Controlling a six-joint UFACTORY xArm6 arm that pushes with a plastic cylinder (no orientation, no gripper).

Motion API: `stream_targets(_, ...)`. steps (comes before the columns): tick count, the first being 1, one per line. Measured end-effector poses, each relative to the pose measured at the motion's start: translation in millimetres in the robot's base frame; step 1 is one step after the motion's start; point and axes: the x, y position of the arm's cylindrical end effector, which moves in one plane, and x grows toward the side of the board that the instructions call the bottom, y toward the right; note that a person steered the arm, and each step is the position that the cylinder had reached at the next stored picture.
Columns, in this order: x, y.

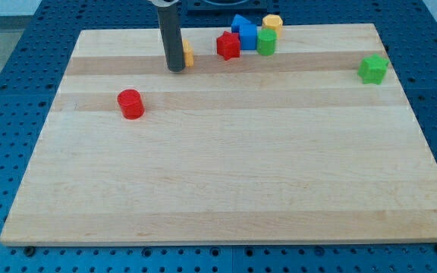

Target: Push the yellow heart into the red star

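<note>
My tip (176, 69) rested on the wooden board (226, 189) near the view's top, a bare rod with nothing to grip; touching it on the view's right was a yellow block (188, 53), probably the heart, mostly hidden behind the rod. Further to the view's right of the tip sat the red star (228, 45), apart from the yellow block; beyond it clustered a blue block (244, 32), a green block (266, 41) and a second yellow block (272, 22). A red cylinder (130, 104) lay toward the view's lower left of the tip; a green star (373, 68) stood well apart at the view's right.

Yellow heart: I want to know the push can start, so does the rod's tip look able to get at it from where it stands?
Probably yes. My tip stands right against the yellow heart, on its left, hiding most of it. Nothing lies between them, and the red star sits further right.
</note>
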Motion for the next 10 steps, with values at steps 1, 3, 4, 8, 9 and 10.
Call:
stream_targets(1,1.5,-20.1)
stream_targets(3,3.0,-37.0)
stream_targets(4,3.0,-31.0)
stream_targets(8,-75.9,-17.1)
stream_targets(9,-76.3,4.6)
stream_targets(10,-69.0,5.1)
